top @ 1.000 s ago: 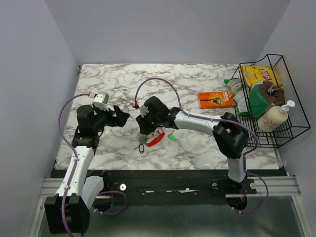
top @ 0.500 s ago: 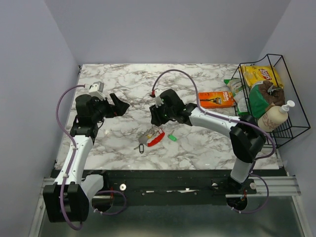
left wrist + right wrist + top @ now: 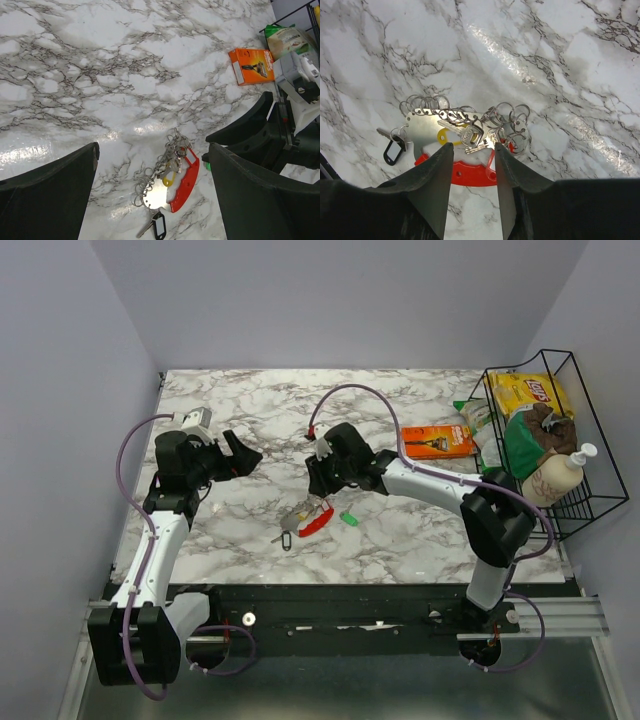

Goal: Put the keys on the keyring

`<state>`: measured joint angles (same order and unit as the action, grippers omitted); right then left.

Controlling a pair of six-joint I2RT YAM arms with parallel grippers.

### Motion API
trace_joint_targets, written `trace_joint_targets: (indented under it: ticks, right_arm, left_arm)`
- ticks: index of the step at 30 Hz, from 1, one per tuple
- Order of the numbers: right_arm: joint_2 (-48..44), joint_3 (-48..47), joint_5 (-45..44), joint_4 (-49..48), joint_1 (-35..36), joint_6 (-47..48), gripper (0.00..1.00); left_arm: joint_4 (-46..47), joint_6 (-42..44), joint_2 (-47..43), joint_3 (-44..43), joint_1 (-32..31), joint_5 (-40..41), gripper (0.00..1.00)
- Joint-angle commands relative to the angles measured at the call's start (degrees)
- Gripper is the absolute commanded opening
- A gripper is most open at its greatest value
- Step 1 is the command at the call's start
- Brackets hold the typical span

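A bunch of keys (image 3: 305, 519) lies on the marble table: a silver plate with several thin metal rings (image 3: 427, 126), a red curved plastic piece (image 3: 470, 173), a yellow-headed key (image 3: 445, 136), a silver key (image 3: 470, 134) and a black-tagged key (image 3: 394, 150). A green-headed key (image 3: 348, 518) lies apart, to the right. My right gripper (image 3: 318, 485) hovers just behind the bunch, open and empty (image 3: 473, 150). My left gripper (image 3: 240, 455) is wide open and empty, up and to the left of the bunch (image 3: 167, 175), in the top external view.
An orange flat packet (image 3: 438, 441) lies at the back right, also in the left wrist view (image 3: 252, 66). A black wire basket (image 3: 590, 510) with a chips bag, a green bag and a lotion bottle stands at the right edge.
My right gripper lifted off the key bunch and moved back and right, then settled slightly closer again. My left gripper drew back, away from the bunch. The keys stayed put.
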<state>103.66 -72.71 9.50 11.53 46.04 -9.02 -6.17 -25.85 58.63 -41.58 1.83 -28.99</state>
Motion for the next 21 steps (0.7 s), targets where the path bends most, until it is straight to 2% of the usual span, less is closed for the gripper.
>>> trace_joint_targets:
  ticks: [1,11,21]
  right_arm:
    - [1.99,-1.74,2.89,-0.37,0.28,0.84,0.45]
    - [3.56,-4.28,6.23,0.6,1.59,2.95,0.43]
    - [6.91,-8.24,8.96,2.09,5.98,5.15,0.43]
  left_arm:
    - [-0.68,0.8,0.43,-0.78,0.37,-1.33,0.99]
    - [-0.07,-0.87,0.35,-0.08,0.37,-1.24,0.99]
    - [-4.98,-4.39,2.44,1.76,0.63,4.65,0.99]
